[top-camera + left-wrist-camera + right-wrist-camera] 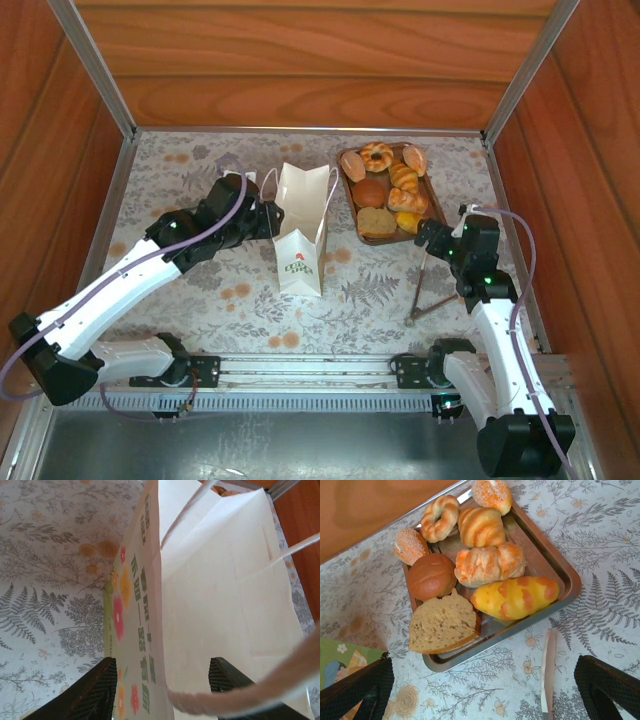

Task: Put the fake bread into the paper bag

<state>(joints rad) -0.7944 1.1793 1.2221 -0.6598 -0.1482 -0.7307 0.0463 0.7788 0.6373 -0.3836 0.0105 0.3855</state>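
The right gripper (485, 680) is nearest, its 2 dark fingers spread wide with nothing between them, just above the near corner of the tray (570, 580). The fake bread (489, 564) lies in this tray, 8 pieces packed close and touching, on the far right part of the table (600, 540). The yellow loaf (517, 597) and the cut slice (444, 625) are the closest ones. The pieces are probably light and rather stiff, with smooth rounded crusts that may slip, so a grasp across the narrow middle of the loaf seems safest. The paper bag (303, 230) stands upright left of the tray, close beside it. The left gripper (162, 680) is at the bag's top edge, jaws apart and not pressing the paper. The bag looks thin and may tip easily.
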